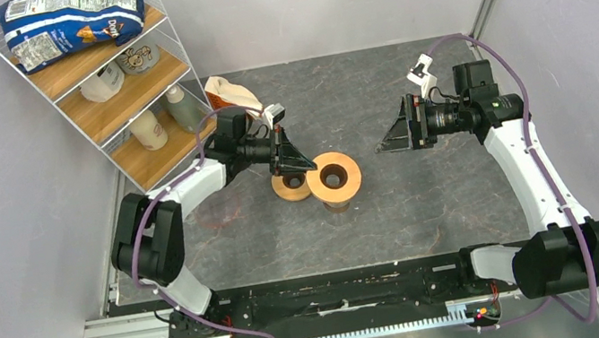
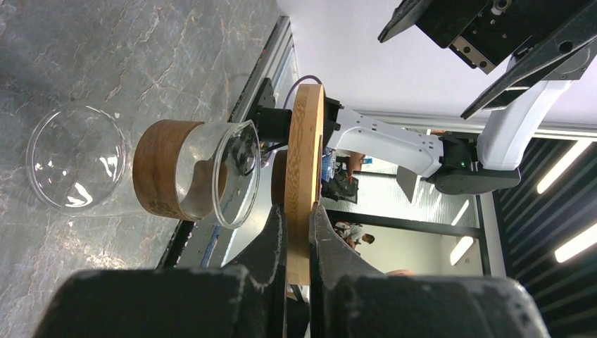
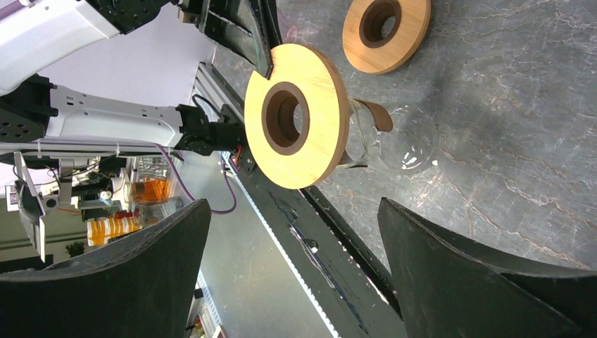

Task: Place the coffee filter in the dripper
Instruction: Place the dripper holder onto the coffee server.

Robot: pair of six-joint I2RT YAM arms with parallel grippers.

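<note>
The dripper [image 2: 165, 176] is a clear glass funnel with a brown wooden collar, standing mid-table; from above only a sliver of its collar [image 1: 338, 204] shows. My left gripper [image 2: 298, 211] is shut on the edge of a flat wooden ring [image 2: 304, 141], holding it level just over the dripper's mouth with a small gap. From above the left gripper [image 1: 306, 166] and its ring [image 1: 334, 177] cover the glass. My right gripper [image 1: 387, 141] hangs open and empty to the right, facing the ring [image 3: 296, 116] and the dripper [image 3: 394, 141]. The coffee filter is out of view.
A second wooden ring [image 1: 288, 187] lies flat on the table just left of the dripper. An orange-and-white packet [image 1: 225, 94] sits behind the left arm. A wire shelf rack [image 1: 120, 88] with a chip bag [image 1: 68, 19] and bottles stands back left.
</note>
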